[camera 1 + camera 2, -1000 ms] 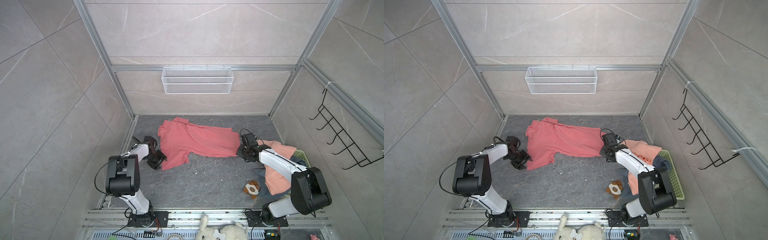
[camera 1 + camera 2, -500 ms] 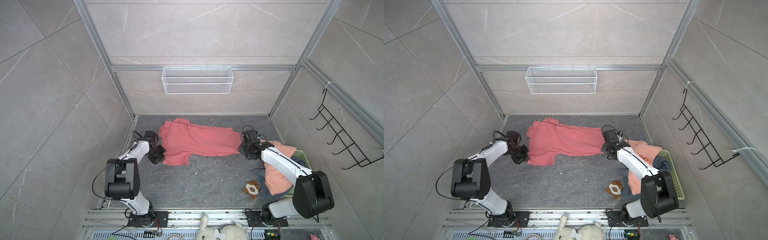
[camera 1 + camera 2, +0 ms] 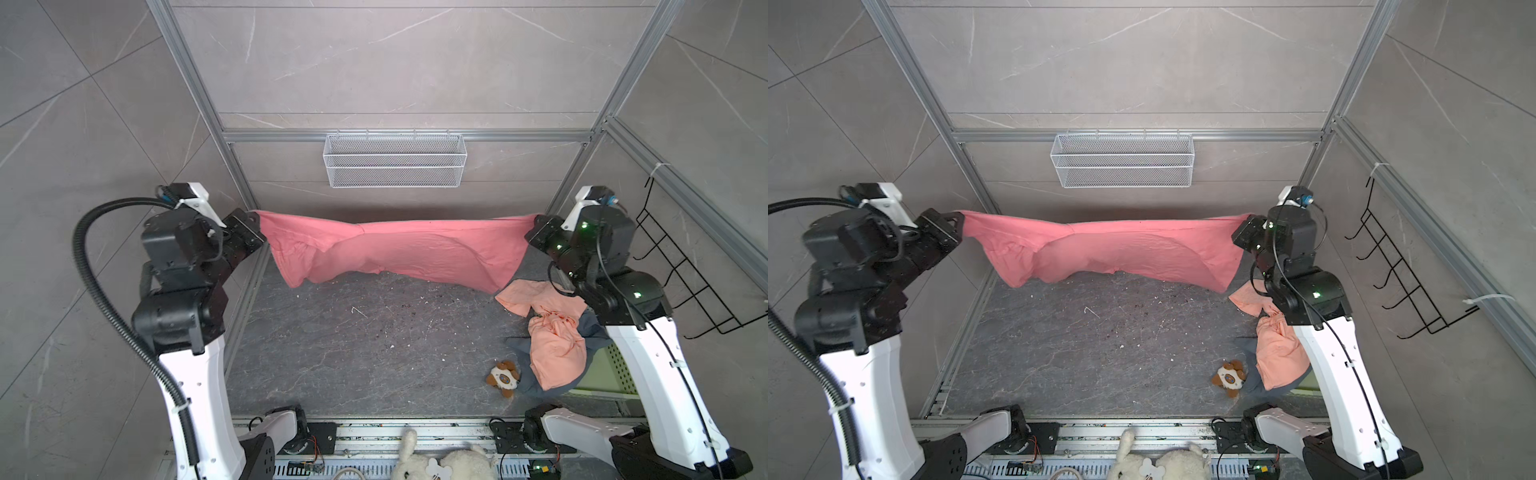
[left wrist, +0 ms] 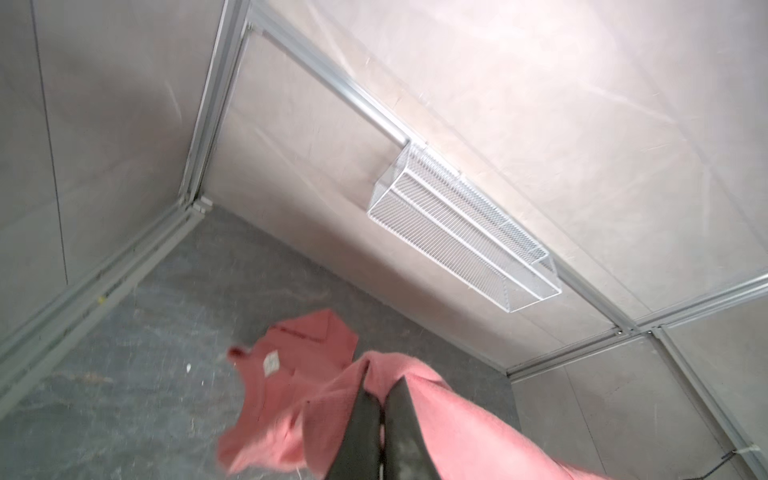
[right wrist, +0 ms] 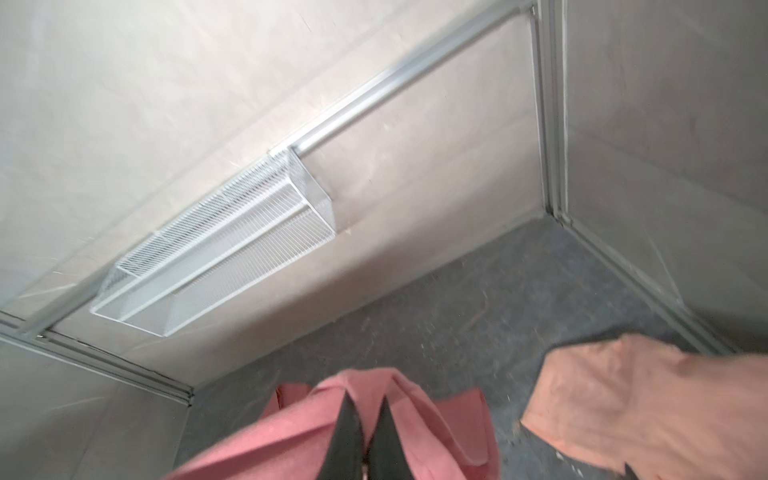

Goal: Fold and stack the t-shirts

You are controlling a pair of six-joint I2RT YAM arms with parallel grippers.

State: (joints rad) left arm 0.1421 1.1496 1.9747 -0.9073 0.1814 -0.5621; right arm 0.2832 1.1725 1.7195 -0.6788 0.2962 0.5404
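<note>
Lying rightward below the hoisted coral-red t-shirt (image 3: pixel 395 253): peach t-shirt (image 3: pixel 557 345), plush toy (image 3: pixel 503 377).

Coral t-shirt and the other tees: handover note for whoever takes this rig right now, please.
Grip: left end effector shut on one end of the coral t-shirt; right end effector shut on its opposite end.
Shirt hangs stretched between them across the back.
Pile: peach t-shirt crumpled over the blue-grey t-shirt at right, by the green basket.
Done: nothing folded or stacked.
Left: lay coral flat, fold it, fold the others, stack.
</note>
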